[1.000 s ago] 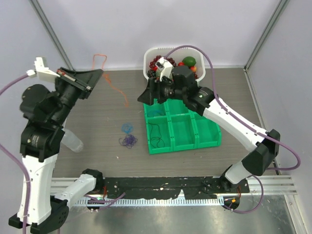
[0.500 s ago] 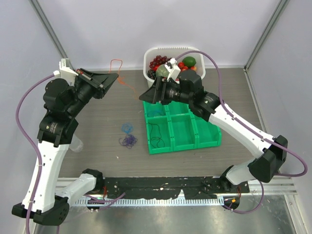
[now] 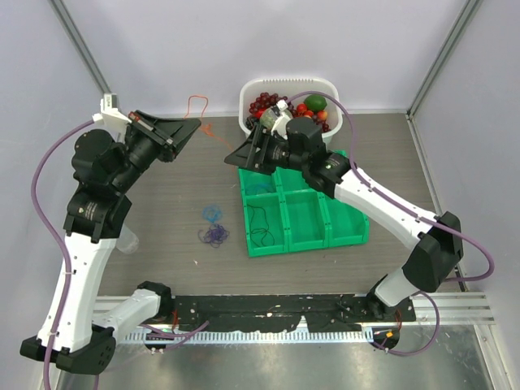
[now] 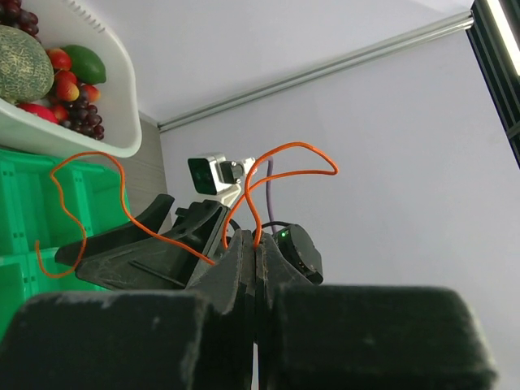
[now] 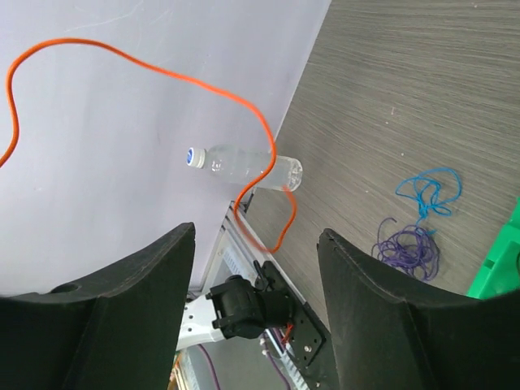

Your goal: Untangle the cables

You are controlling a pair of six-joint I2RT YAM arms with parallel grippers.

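Observation:
My left gripper [image 3: 193, 127] is raised and shut on a thin orange-red cable [image 3: 196, 101]. The cable loops up above the fingers and trails right toward my right gripper [image 3: 235, 159]. In the left wrist view the cable [image 4: 280, 154] rises from the closed fingertips [image 4: 244, 244]. My right gripper [image 5: 258, 237] is open and empty, and the orange-red cable [image 5: 162, 69] hangs in front of it without touching. A teal cable [image 3: 212, 214] and a purple-blue cable [image 3: 215, 236] lie on the table. A black cable [image 3: 260, 223] lies in a green bin [image 3: 305, 241].
A white basket [image 3: 329, 88] of fruit stands at the back, behind the green bin. A clear plastic bottle [image 3: 122, 236] lies at the left by my left arm. Grey walls close in the back and sides.
My left gripper has swung right and toward the basket with the orange-red cable. My right gripper has shifted a little left and stays open.

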